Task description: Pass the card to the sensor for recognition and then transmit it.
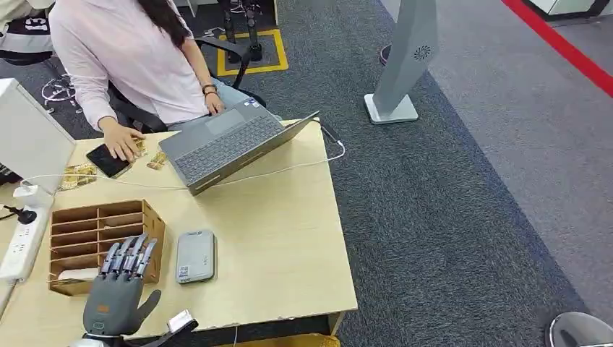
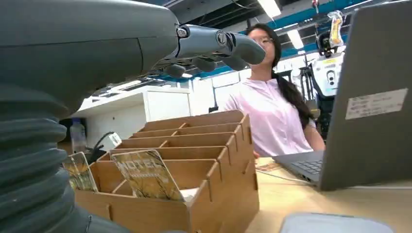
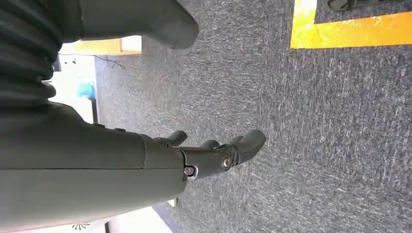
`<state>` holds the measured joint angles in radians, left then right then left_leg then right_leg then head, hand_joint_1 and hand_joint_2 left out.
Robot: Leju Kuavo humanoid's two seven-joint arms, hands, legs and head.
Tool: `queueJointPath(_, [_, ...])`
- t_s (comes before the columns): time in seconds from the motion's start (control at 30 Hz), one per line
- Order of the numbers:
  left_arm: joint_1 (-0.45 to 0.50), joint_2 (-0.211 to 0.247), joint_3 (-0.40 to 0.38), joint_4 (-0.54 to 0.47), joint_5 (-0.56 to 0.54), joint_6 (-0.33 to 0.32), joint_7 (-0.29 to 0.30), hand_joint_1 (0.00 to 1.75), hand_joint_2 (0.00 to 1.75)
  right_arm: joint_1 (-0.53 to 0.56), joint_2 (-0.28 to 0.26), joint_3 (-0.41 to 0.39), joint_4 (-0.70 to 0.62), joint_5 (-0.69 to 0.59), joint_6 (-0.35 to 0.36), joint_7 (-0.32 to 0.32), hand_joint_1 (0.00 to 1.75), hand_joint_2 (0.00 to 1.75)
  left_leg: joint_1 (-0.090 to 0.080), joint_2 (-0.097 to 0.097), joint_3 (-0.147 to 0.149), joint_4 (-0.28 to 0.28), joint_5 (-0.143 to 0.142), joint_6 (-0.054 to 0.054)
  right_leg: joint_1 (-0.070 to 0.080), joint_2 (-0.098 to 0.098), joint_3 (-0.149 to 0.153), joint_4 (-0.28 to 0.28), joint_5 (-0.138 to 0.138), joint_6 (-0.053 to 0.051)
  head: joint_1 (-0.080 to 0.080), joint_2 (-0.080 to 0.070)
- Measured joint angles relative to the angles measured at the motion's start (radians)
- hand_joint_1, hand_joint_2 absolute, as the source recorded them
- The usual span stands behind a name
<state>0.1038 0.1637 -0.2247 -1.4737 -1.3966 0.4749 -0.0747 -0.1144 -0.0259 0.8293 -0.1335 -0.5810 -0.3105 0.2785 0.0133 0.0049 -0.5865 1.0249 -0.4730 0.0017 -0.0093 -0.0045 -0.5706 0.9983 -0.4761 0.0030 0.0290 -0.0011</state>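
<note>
At lower left, our left hand (image 1: 119,285), fingers apart and holding nothing, hovers over the wooden rack (image 1: 101,231); our right hand (image 3: 214,153) hangs unclenched above carpet (image 3: 330,145).

Laptop (image 1: 225,142): open, grey, at the table's far edge
Person (image 1: 130,58): pink shirt, seated behind it
Phone (image 1: 108,160): dark, under the person's hand
Power strip (image 1: 20,238): white, table's left edge

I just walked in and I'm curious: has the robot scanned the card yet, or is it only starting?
Only starting. Nothing looks done: the cards stand in the wooden rack. In hand: the left hand hovers empty, fingers apart, over the rack. Left: grasping a card, showing it to the grey sensor beside the rack, then passing it on. The right hand hangs over the carpet.
</note>
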Motion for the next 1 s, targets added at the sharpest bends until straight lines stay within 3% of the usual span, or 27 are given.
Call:
queueJointPath(0.43, [-0.002, 0.026, 0.029, -0.026, 0.048, -0.022, 0.003, 0.00, 1.75, 0.000, -0.002, 0.001, 0.000, 0.002, 0.006, 0.001, 0.00, 1.75, 0.000, 0.000, 0.000, 0.000, 0.000, 0.000, 0.000, 0.000, 0.000, 0.000, 0.000, 0.000, 0.000, 0.000])
queueJointPath(1.0, [-0.002, 0.026, 0.061, -0.026, 0.000, -0.127, 0.059, 0.00, 1.75, 0.000, -0.003, 0.003, 0.000, -0.018, 0.007, 0.000, 0.00, 1.75, 0.000, 0.000, 0.000, 0.000, 0.000, 0.000, 0.000, 0.000, 0.000, 0.000, 0.000, 0.000, 0.000, 0.000])
